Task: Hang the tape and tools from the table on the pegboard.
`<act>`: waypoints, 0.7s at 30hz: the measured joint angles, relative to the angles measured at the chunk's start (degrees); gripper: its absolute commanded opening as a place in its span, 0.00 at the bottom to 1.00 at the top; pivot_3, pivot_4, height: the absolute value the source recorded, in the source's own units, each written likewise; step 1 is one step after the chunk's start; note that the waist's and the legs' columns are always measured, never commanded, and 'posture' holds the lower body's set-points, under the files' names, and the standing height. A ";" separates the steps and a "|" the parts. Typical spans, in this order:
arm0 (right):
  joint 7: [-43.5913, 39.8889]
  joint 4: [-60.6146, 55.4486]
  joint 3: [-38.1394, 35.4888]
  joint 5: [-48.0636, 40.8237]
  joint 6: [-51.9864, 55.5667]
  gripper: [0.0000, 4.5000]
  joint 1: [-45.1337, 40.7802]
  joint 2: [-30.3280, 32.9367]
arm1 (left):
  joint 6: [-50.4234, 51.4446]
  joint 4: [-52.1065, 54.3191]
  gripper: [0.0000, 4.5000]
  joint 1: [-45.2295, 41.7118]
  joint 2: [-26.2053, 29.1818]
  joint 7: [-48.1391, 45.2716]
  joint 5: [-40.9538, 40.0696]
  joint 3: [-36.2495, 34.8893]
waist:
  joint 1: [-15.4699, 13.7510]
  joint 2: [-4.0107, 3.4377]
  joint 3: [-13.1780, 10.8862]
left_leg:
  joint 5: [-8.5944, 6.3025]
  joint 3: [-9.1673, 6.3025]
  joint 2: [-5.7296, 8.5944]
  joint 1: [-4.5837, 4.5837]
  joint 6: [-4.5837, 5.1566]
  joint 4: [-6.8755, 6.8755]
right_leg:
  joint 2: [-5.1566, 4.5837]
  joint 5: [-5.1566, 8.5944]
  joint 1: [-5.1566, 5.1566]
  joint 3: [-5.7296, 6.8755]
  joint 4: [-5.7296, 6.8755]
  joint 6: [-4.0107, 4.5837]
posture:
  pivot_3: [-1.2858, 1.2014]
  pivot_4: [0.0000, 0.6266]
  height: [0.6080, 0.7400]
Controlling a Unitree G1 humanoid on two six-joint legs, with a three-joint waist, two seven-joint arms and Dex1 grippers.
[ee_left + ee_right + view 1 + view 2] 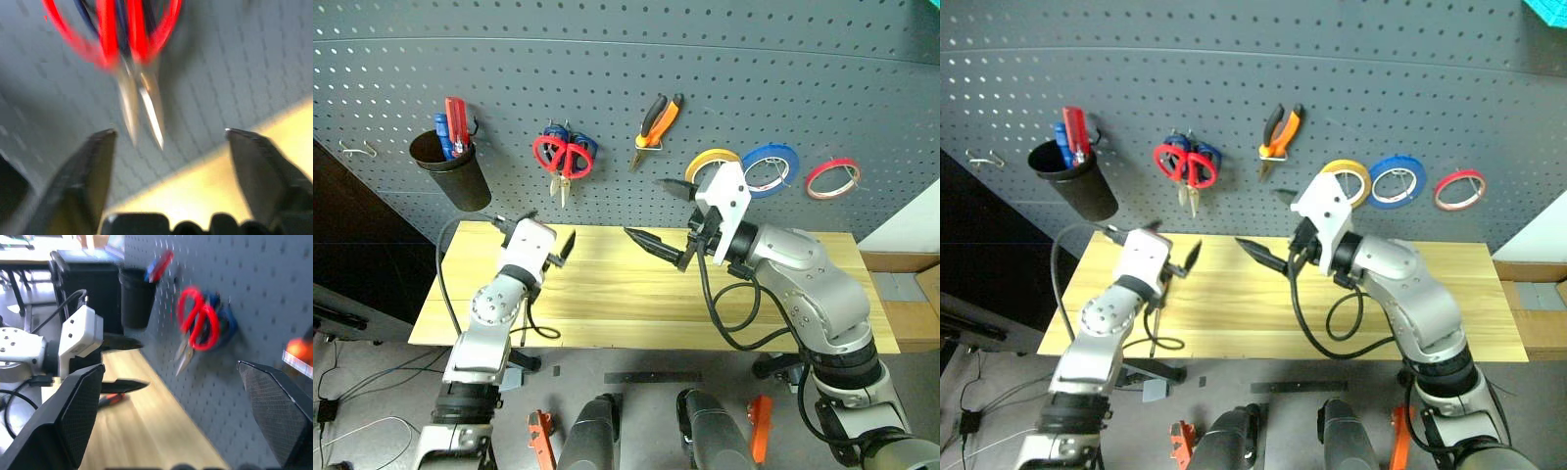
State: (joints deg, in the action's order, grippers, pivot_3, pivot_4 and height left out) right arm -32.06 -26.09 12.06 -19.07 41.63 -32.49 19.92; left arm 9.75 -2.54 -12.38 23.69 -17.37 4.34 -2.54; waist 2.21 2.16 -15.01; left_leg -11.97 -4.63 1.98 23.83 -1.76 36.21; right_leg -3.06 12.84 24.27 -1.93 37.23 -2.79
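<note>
Silver-grey arms, blk cables, blk jaws

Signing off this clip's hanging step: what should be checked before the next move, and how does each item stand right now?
1. Red-handled scissors hanging on the pegboard: ok.
2. Left end effector open and apart from the scissors: ok.
3. Right end effector open and holding nothing: ok.
4. Pliers hanging on the pegboard: ok.
5. Yellow tape on the pegboard, beside the blue ring: ok, though the right arm covers part of it.
6. Screwdriver hung up: cannot tell.
</note>
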 measured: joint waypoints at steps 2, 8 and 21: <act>1.70 -0.53 1.87 -0.11 5.51 1.00 0.70 -0.16 | 5.03 -0.20 0.96 2.05 -0.72 -0.34 -0.70 0.00 | 0.18 0.00 -0.01 | 0.00 -0.03 -0.01 0.04 0.00 0.02 | 0.00 0.00 0.05 0.01 0.04 0.00 | 0.49 0.38 1.00; 9.74 -1.75 2.85 -2.48 22.72 1.00 0.33 -9.10 | 18.58 -2.54 0.96 -0.86 2.28 0.25 -4.89 -7.06 | 0.75 -0.02 -0.03 | 0.01 -0.05 -0.16 -0.02 -0.01 0.16 | 0.14 0.01 0.05 0.05 0.27 0.01 | 0.50 0.43 1.00; 15.17 4.64 8.67 -0.61 31.20 1.00 -6.60 -14.00 | 28.61 -31.39 0.96 -19.79 6.17 -3.29 -9.54 -9.96 | 1.09 -0.02 -0.22 | 0.00 -0.12 0.05 -0.01 0.00 0.26 | 0.02 0.03 0.11 0.05 0.47 -0.01 | 0.49 0.49 1.00</act>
State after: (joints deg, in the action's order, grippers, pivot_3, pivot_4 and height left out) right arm -16.89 -21.46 20.73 -19.68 72.83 -39.09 5.92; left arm 38.36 -33.93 -32.17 29.85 -20.67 -5.20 -12.50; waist 3.29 2.14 -15.23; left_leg -11.96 -4.75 2.03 23.82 -1.76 36.47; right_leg -3.05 12.87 24.38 -1.88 37.70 -2.80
